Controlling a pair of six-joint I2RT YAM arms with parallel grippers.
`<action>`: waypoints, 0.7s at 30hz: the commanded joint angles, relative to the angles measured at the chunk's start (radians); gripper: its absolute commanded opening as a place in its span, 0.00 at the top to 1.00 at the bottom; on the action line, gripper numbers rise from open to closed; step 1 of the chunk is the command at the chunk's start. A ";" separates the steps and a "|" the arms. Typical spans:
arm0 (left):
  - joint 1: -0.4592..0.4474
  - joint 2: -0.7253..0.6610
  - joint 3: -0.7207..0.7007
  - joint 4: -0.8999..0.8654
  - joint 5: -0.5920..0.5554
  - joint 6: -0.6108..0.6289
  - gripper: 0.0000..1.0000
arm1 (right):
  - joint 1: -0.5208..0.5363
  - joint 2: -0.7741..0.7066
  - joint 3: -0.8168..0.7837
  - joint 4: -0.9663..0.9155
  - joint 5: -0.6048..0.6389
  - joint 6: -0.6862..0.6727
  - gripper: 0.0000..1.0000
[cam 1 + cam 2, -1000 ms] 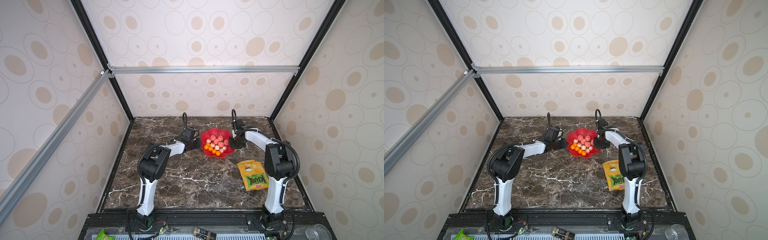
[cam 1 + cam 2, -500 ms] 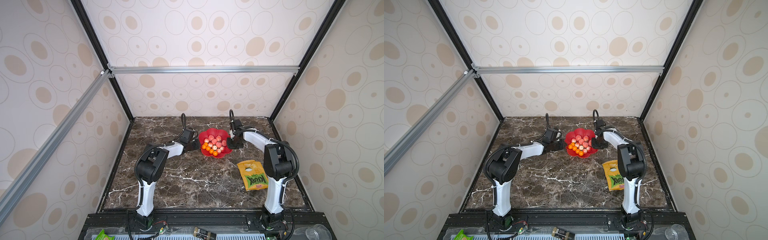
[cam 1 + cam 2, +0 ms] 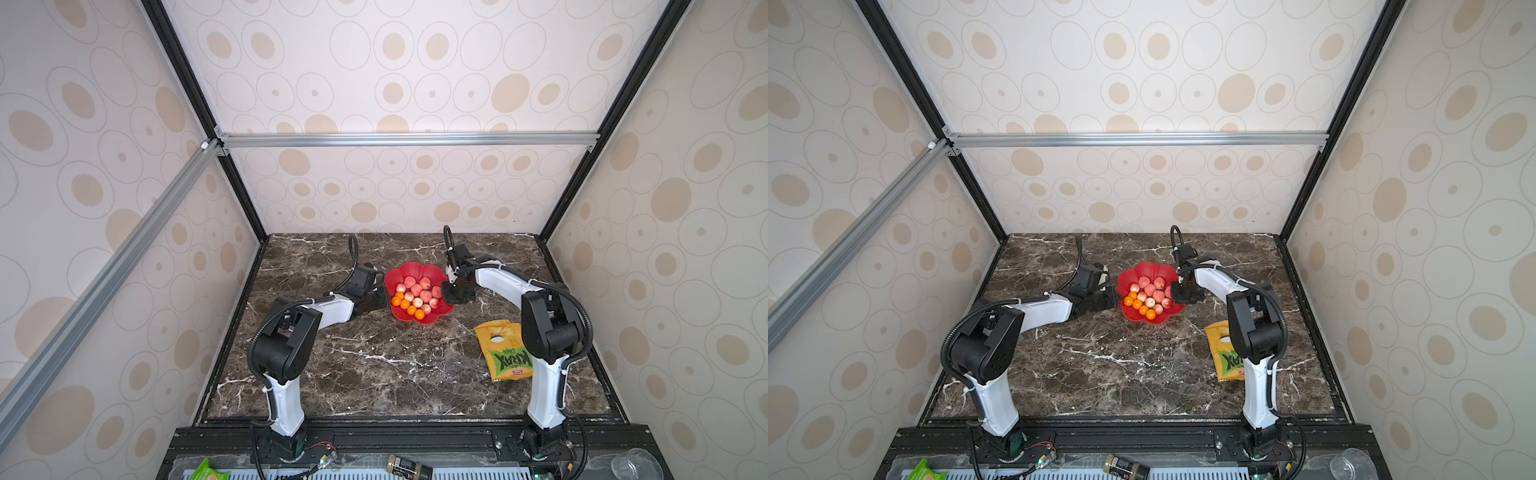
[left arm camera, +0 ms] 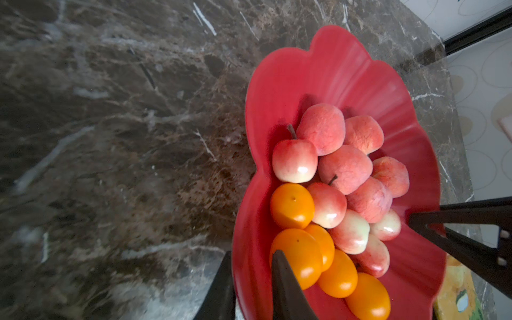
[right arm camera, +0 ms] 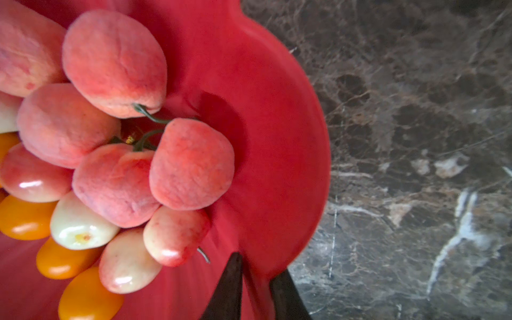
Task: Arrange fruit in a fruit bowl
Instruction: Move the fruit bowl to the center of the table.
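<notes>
The fruit bowl (image 3: 417,269) is at the desk's (image 3: 374,357) twelve-o'clock side, with the fruit (image 3: 415,297) heaped inside. The left hand (image 4: 250,253) pinches its rim at nine o'clock and the right hand (image 5: 256,263) at three (thin, glossy plastic, likely slippery). The loose fruit would probably roll if the bowl tilts.
</notes>
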 commanded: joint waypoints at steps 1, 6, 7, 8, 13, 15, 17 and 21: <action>0.000 -0.065 -0.048 0.030 -0.013 0.004 0.76 | 0.034 -0.020 -0.021 0.001 -0.031 0.017 0.80; -0.001 -0.162 -0.137 0.031 -0.040 -0.002 0.77 | 0.069 -0.041 -0.038 0.000 -0.034 0.023 0.81; -0.001 -0.183 -0.153 0.030 -0.045 -0.005 0.76 | 0.077 -0.048 -0.041 0.001 -0.035 0.025 0.81; 0.000 -0.201 -0.167 0.028 -0.050 -0.007 0.76 | 0.084 -0.053 -0.044 0.000 -0.036 0.026 0.81; 0.001 -0.274 -0.235 0.014 -0.067 -0.007 0.76 | 0.123 -0.082 -0.062 -0.003 -0.047 0.037 0.81; -0.001 -0.290 -0.257 0.014 -0.065 -0.008 0.76 | 0.136 -0.092 -0.070 -0.006 -0.048 0.041 0.81; -0.001 -0.307 -0.283 0.019 -0.063 -0.014 0.76 | 0.147 -0.105 -0.081 -0.005 -0.048 0.047 0.81; 0.000 -0.347 -0.329 0.022 -0.069 -0.021 0.76 | 0.165 -0.133 -0.111 0.000 -0.048 0.059 0.81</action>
